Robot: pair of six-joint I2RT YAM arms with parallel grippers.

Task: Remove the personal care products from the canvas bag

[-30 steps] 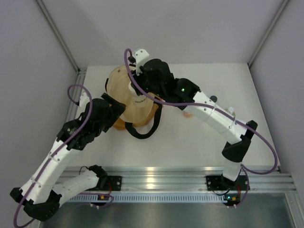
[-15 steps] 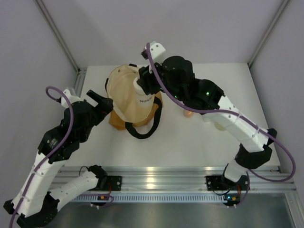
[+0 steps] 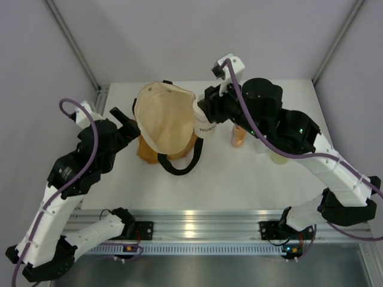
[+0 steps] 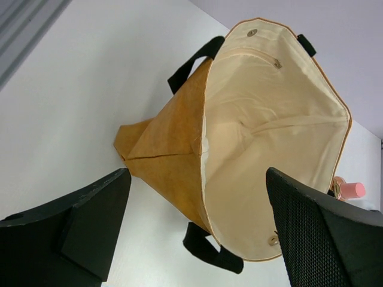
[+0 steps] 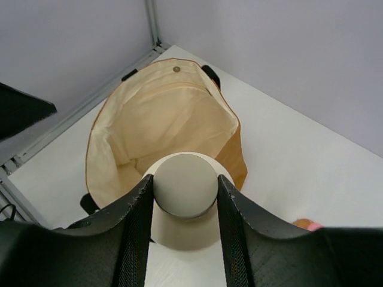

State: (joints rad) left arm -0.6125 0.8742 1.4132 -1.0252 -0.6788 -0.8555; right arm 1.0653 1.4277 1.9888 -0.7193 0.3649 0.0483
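My right gripper [image 5: 184, 182] is clamped on the whitish bottle [image 3: 205, 127]. One finger presses each side of its pale round cap, so the bottle hangs upright and should not swing or slip. I hold it in the air just past the right rim of the canvas bag [image 3: 163, 119], over the middle of the table [image 3: 239, 191] towards the far edge. I judge it is high enough there to clear the fabric and the black handles.

The bag sits towards the far-left corner with its mouth gaping up and its cream lining showing. From my left wrist I see only bare lining, though the deepest fold is hidden from me.

My left gripper [image 3: 124, 119] stands wide open with nothing in it, just beside the bag's left side and not touching it. I judge it waits there to pin or steady the bag if the fabric shifts.

The amber bottle with pink cap [image 3: 238, 136] stands upright on the table just right of the bottle I carry, already out. A yellow-green shape [image 3: 277, 157] shows under my right forearm nearer the right edge, probably another product. I cannot see the jar.

Next I should set my bottle down on bare table near the amber one without knocking it over.
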